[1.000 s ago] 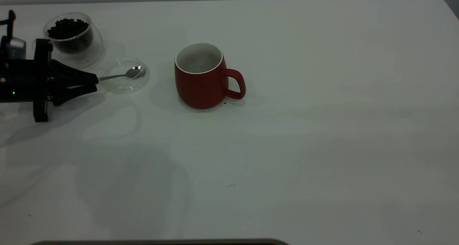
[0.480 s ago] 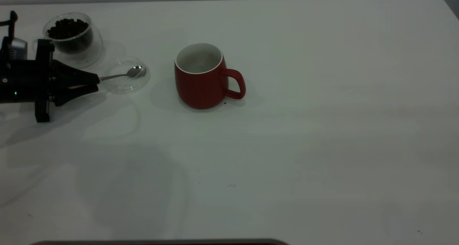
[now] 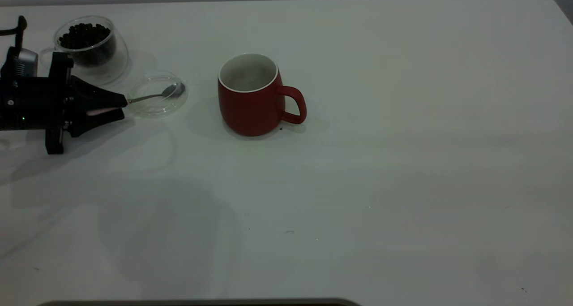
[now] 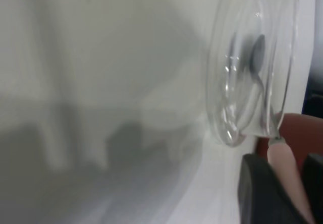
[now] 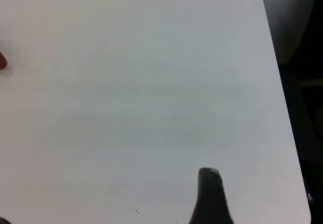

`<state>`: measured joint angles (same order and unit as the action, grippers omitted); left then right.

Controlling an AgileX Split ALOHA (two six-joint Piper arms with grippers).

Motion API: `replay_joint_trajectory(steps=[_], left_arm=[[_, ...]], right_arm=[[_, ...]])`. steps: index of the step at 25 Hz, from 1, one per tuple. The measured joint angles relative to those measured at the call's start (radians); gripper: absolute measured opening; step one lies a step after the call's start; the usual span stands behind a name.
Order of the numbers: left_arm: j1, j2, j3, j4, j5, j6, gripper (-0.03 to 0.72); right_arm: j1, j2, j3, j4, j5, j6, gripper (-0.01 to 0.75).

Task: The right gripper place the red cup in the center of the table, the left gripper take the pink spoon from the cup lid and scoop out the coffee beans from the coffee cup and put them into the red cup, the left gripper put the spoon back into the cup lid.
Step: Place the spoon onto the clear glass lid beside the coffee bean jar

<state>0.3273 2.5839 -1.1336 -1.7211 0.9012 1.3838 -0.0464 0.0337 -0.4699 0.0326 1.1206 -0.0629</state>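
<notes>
I am driving 2 arms; only 1 is at work here. My left gripper (image 3: 120, 107) sits low at the table's (image 3: 403, 162) left edge, its jaws opening around the pale handle of the pink spoon (image 3: 154, 95). The left wrist view shows them parted: the pink handle runs between the 2 dark fingers (image 4: 260, 191).

The spoon's long axis points away from the gripper toward the red cup (image 3: 250, 95), roughly level. Its metal bowl is over the cup lid (image 3: 156, 94), a clear glass disc just beside the gripper tip; whether the bowl touches the glass or hangs just above it, I cannot tell.

The coffee cup (image 3: 91, 48), with its heap of coffee beans (image 3: 84, 33), stands behind the gripper and toward the table's far edge, near the lid but apart from it. So the spoon points away from the beans; I judge the next move is to finish opening and back away, leaving the spoon on the lid.

The red cup stands upright near the table's middle, handle to the right, and looks empty.

The right arm is parked out of the exterior view; its wrist view shows 1 dark fingertip (image 5: 211, 196) above bare table.
</notes>
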Motion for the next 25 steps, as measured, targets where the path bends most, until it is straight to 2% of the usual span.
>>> replay_joint_trajectory(steps=[3,8,14,25], left_arm=[[-0.001,0.000,0.000,-0.002,-0.001,0.000,0.333],[-0.001,0.000,0.000,-0.005,-0.001,0.002,0.385],[0.008,0.000,0.000,0.004,0.014,0.002,0.399],[0.086,0.000,0.000,0.044,0.040,0.000,0.399]], right_arm=[[0.000,0.000,0.000,0.000,0.000,0.000,0.587],[0.000,0.000,0.000,0.000,0.000,0.000,0.587],[0.000,0.000,0.000,0.000,0.000,0.001,0.587],[0.000,0.000,0.000,0.000,0.000,0.000,0.587]])
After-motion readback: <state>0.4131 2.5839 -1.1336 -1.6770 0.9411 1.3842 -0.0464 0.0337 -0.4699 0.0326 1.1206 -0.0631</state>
